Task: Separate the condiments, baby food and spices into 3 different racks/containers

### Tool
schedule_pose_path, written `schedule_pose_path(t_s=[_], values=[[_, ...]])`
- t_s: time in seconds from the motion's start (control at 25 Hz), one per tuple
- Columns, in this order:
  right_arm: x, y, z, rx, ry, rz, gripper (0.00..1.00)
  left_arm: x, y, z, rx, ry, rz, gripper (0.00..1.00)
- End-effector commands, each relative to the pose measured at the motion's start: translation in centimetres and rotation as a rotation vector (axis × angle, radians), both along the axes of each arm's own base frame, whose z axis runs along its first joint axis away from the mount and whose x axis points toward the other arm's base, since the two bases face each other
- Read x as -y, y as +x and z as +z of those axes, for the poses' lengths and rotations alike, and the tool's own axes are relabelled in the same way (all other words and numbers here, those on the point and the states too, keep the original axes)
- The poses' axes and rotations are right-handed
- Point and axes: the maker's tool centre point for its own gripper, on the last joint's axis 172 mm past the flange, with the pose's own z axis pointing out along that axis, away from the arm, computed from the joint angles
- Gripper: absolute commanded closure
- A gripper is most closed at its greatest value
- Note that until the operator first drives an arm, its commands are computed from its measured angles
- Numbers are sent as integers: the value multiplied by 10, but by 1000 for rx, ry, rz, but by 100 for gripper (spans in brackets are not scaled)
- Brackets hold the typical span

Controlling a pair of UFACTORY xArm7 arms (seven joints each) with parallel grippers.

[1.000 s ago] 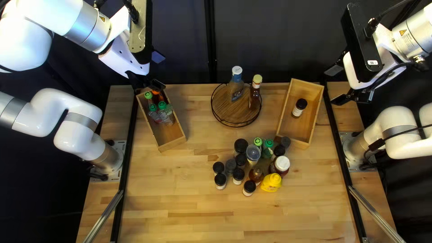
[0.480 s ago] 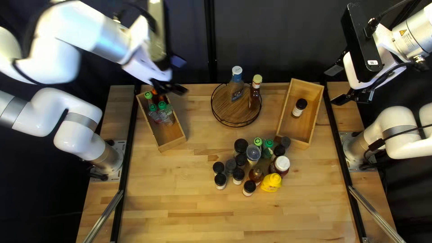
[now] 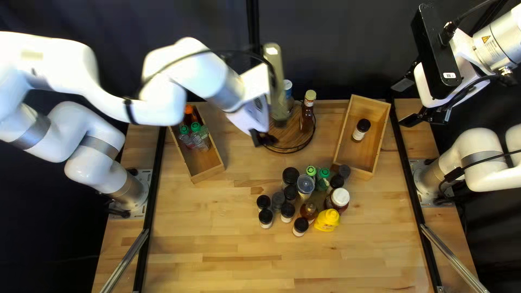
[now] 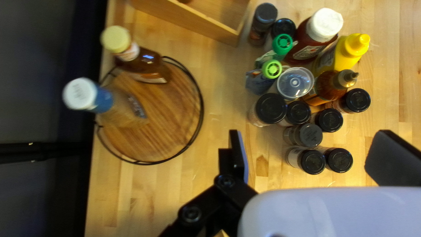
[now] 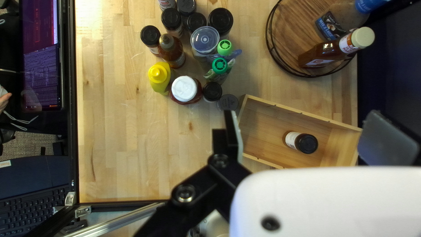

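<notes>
pale wooden table (image 3: 217,244) spreads beneath me, with a dark curtain (image 3: 336,43) past its far edge. i judge i'm partway through sorting: baby food pouches (image 3: 199,142) stand in the left box (image 3: 205,164), two sauce bottles (image 5: 329,50) on the round tray (image 4: 175,109), and one spice jar (image 5: 291,139) stands upright in the right box (image 5: 263,136). most spices crowd mid-table with a mustard bottle (image 5: 159,79), a white-capped sauce bottle (image 5: 184,89) and two green-capped pouches (image 4: 282,44).

my left tool (image 4: 310,145) hangs open and empty near the tray; my right tool (image 5: 302,127) is open too, holding nothing, by the right box. the next pick looks to be from that cluster, probably a pouch with the left. it calls for a straight descent, fingers slipping either side without toppling the neighbouring jars.
</notes>
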Motion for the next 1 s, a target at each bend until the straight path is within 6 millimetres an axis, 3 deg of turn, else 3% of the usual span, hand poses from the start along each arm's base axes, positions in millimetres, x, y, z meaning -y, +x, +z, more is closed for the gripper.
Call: schedule_pose_path(t_s=[0.04,0.48,0.8,1.0], values=[[0,0,0,0,0,0,0,2,32,-33,-17,-24,-12,0],[0,0,0,0,0,0,0,17,95,-96,-23,-41,-118,0],[0,0,0,0,0,0,0,23,119,-115,12,-47,-198,0],[0,0,0,0,0,0,0,21,121,-133,2,-47,-229,0]])
